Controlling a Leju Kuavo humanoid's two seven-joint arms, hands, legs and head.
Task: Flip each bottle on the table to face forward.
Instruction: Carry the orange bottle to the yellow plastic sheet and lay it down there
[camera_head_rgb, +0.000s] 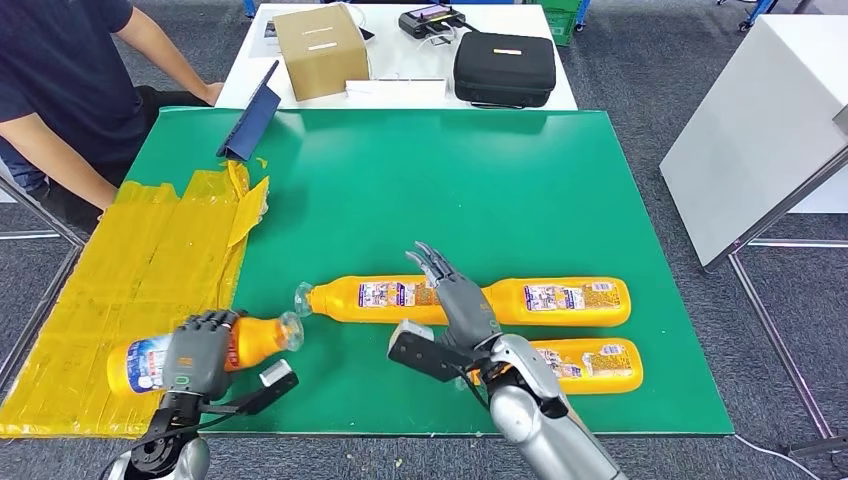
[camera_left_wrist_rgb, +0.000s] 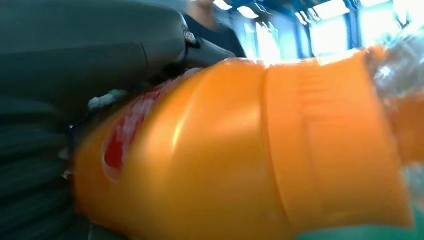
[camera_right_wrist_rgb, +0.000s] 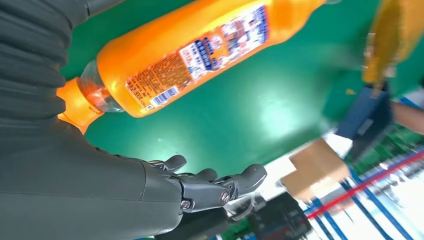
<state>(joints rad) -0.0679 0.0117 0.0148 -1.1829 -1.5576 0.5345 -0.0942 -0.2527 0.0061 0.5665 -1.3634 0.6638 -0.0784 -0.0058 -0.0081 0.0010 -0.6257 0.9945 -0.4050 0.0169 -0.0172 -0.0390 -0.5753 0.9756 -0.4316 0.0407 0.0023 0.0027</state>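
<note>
L robot hand (camera_head_rgb: 197, 352) grips bottle (camera_head_rgb: 250, 341); label prob. red, blurred.

We see wide bare green table (camera_head_rgb: 520, 190) beyond bottles: free passage. Near edge crowded: two long bottles (camera_head_rgb: 470, 300) (camera_head_rgb: 590, 365) end to end and beside right robot hand (camera_head_rgb: 455, 300). Yellow taped sheet (camera_head_rgb: 150, 270), blue folder (camera_head_rgb: 250, 125), person's arm (camera_head_rgb: 60, 150) block left side.

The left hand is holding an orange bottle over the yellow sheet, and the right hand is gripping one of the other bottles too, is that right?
Not quite. The left hand does hold an orange bottle at the yellow sheet, but the right hand grips nothing: the head view and right wrist view show its fingers spread open above the other bottles.
</note>
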